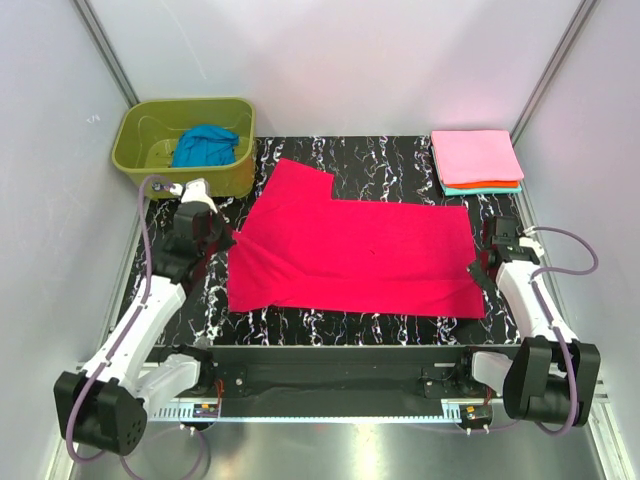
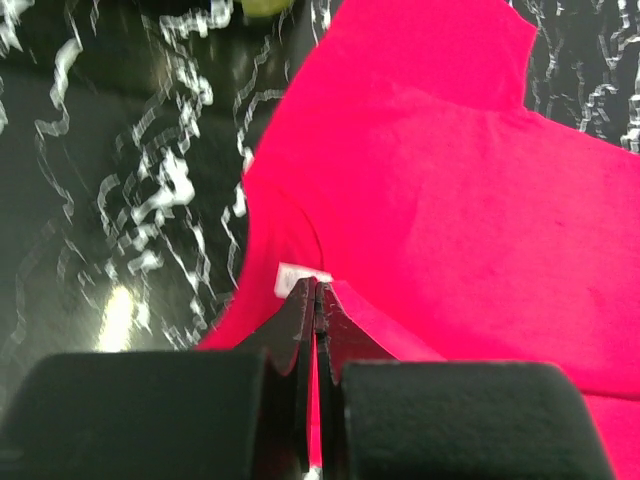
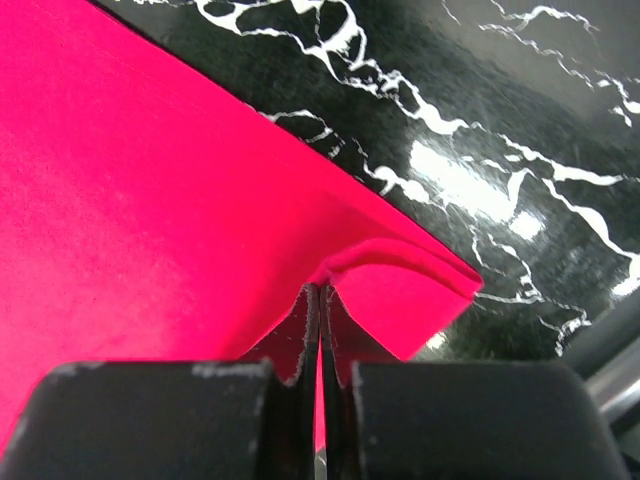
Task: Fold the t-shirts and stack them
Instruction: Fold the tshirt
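Note:
The crimson-red t-shirt [image 1: 355, 252] lies spread flat on the black marbled table, one sleeve pointing to the far left. My left gripper [image 1: 226, 240] is shut on its left edge near the collar; the wrist view shows the cloth [image 2: 450, 200] and a white label pinched at the jaw tips [image 2: 316, 287]. My right gripper [image 1: 478, 268] is shut on the right edge, where the cloth [image 3: 150, 200] curls up at the jaw tips [image 3: 319, 290]. A folded stack with the light pink t-shirt [image 1: 476, 155] on top of orange and teal ones lies at the far right. The blue t-shirt [image 1: 205, 146] is crumpled in the tub.
The olive-green plastic tub [image 1: 185, 165] stands at the far left corner. Grey walls close in the table [image 1: 390, 155] on three sides. A metal rail runs along the near edge by the arm bases.

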You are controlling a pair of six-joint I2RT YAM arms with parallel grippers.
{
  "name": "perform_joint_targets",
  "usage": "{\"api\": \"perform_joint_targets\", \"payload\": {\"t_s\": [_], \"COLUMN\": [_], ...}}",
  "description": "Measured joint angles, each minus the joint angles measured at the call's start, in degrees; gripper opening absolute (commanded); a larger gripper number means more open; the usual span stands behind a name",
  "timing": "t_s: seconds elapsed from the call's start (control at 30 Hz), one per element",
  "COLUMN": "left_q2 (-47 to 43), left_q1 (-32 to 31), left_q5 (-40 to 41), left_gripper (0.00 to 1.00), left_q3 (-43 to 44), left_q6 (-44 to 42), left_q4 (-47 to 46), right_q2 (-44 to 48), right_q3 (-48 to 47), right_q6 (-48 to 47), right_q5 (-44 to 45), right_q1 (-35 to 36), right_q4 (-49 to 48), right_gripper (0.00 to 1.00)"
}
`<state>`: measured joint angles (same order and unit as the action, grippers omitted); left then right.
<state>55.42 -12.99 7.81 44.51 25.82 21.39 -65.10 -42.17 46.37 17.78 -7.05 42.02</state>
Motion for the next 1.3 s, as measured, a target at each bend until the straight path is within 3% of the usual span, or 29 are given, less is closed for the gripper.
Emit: {"api": "perform_joint_targets", "payload": {"t_s": [0.33, 0.7, 1.0, 1.3], "left_q2": [5.66, 9.9, 13.42, 15.19], "left_q1": [0.0, 0.0, 0.0, 0.0], "left_q5": [4.2, -1.68, -2.67, -2.43], "left_gripper": [0.0, 0.0, 0.0, 0.0], "left_q3": [3.41, 5.42, 6.58, 7.58], "left_q6": [-10.21, -19.21, -27.67, -31.08], "left_q4": [-3.96, -9.4, -8.59, -6.84], "right_q2": [-6.49, -7.02, -5.92, -11.02], "right_q3": [0.09, 0.59, 2.45, 2.47], "right_q6": [-3.87, -5.44, -5.68, -5.42], "right_q5": [-2.93, -3.98, -4.96, -5.22], "right_q1": [-0.15, -0.15, -0.2, -0.96], "right_q4": [-6.14, -9.38, -11.47, -12.46], "right_gripper": [0.0, 0.0, 0.0, 0.0]}}
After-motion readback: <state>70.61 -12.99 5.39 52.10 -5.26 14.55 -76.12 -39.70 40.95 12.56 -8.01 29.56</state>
